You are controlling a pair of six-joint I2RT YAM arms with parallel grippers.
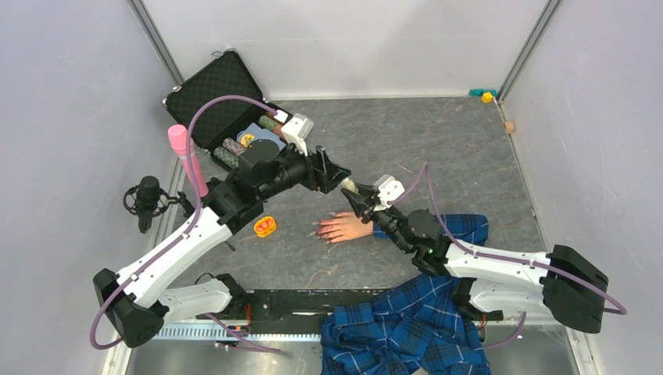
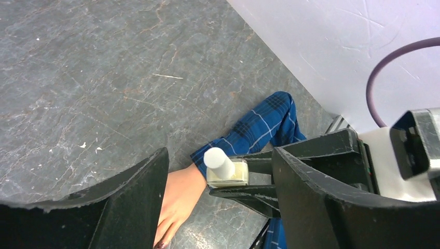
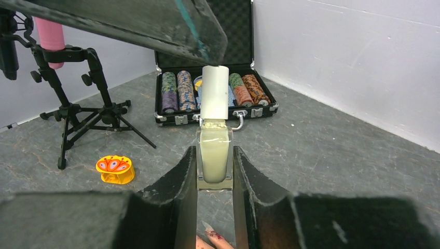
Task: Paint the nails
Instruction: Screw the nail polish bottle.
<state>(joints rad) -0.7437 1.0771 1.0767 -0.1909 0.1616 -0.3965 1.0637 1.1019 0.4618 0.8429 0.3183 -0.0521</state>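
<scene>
The flesh-coloured mannequin hand (image 1: 344,226) lies flat on the grey table, its blue plaid sleeve (image 1: 461,228) running right. The nails (image 1: 318,232) point left; one reddish nail (image 3: 216,236) shows below the right fingers. My right gripper (image 3: 214,153) is shut on a small clear bottle (image 3: 214,155) of pale liquid and holds it upright above the wrist. Its white cap (image 3: 214,98) sticks up. My left gripper (image 2: 220,155) is open, with the cap (image 2: 218,162) between its wide jaws and touching neither finger.
An open black case of poker chips (image 1: 223,94) stands at the back left. A microphone on a tripod (image 1: 145,199) and a pink tube (image 1: 181,148) are by the left wall. A yellow-orange toy (image 1: 265,226) lies left of the hand. Plaid cloth (image 1: 406,328) is heaped at the front.
</scene>
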